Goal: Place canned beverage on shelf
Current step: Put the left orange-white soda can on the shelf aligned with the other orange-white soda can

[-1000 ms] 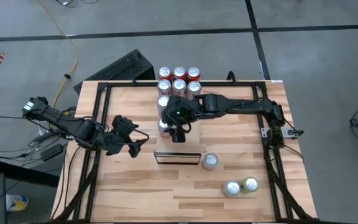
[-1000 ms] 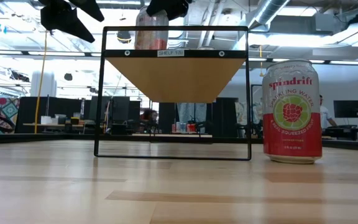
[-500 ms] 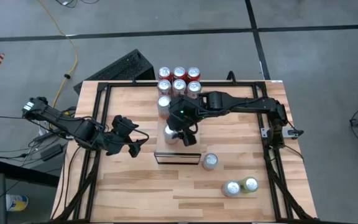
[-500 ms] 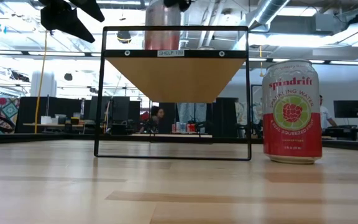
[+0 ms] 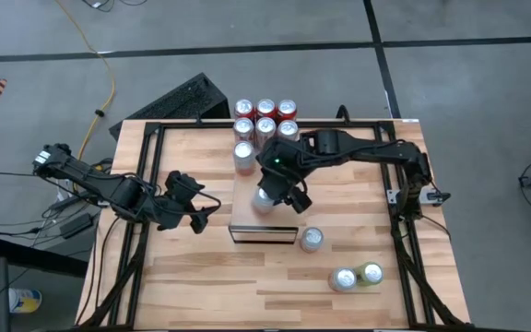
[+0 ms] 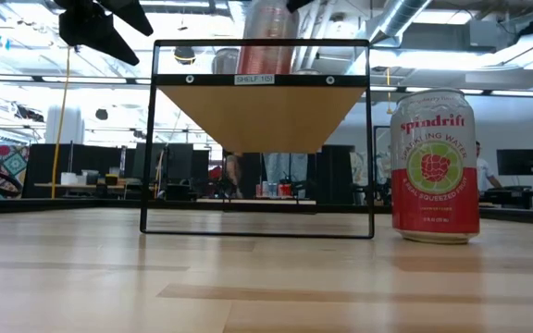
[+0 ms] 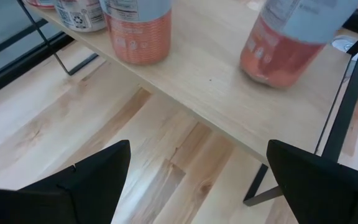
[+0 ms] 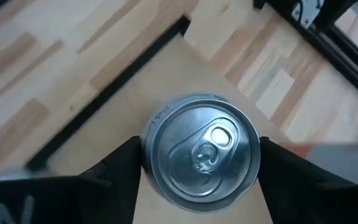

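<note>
- R gripper (image 8: 199, 155) was above the shelf (image 5: 247, 198), fingers partly spread and closed on both sides of a can (image 8: 201, 148); it gripped the can from above, silver lid w/ pull tab facing the wrist camera.
- The held can (image 5: 264, 197) was over the shelf top, near the middle; in the low view it (image 6: 268, 46) showed blurred just above the shelf's dark front edge (image 6: 262, 80). Could not tell if its base touched the wood or not.
- A second can (image 5: 243, 155) stood further back on the shelf, apart from the held one.
- L gripper (image 5: 190, 205) was beside the shelf, to its left, fingers (image 7: 79, 186) fully spread, holding nothing, touching nothing.
- In front of the shelf, on the table (image 5: 201, 277), one can (image 5: 312, 239) stood just beside its right corner; two more cans (image 5: 356, 276) were further away.
- On the back part of the shelf, a group of six cans (image 5: 265, 118).
</note>
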Robot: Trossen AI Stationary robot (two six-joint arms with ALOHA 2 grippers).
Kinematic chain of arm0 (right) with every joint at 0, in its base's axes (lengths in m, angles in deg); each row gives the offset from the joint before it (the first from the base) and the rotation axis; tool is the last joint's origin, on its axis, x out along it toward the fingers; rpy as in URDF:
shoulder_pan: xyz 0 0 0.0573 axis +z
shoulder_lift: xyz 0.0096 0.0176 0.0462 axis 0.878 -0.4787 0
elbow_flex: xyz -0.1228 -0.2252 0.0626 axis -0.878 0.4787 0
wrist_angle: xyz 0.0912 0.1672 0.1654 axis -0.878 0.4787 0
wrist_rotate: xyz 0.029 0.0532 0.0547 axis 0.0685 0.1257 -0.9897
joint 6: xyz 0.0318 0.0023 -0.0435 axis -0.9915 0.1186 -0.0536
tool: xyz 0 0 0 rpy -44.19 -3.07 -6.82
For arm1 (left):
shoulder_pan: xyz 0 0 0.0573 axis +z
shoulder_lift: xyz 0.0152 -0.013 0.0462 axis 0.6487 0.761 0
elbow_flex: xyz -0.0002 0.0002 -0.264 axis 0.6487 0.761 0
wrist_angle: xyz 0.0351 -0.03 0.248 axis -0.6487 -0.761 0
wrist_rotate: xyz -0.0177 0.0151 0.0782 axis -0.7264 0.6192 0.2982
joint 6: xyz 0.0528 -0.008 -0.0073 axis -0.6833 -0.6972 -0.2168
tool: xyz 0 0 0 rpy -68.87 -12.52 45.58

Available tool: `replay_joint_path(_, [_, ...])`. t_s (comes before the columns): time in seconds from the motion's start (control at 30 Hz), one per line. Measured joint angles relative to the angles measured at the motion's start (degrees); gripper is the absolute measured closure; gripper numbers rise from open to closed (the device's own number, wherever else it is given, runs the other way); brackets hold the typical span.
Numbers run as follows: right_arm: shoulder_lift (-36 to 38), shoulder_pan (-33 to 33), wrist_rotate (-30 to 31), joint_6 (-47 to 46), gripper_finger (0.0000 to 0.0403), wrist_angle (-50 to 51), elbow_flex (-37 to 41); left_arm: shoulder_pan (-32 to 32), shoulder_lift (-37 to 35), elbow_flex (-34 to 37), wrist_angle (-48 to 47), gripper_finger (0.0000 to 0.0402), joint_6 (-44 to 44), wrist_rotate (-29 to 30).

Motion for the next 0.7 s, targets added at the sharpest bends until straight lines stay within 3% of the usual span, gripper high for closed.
replay_joint_path(0.5, [-0.06,-1.60,0.93,-2.20,0.0141,0.60,0.09,0.02,0.00,0.00,-0.80,0.0038,-0.20,1.44])
replay_joint_path(0.7, [-0.13,-1.60,0.94,-3.68,0.0114,-0.81,0.13,0.02,0.00,0.00,-0.84,0.0038,-0.22,1.51])
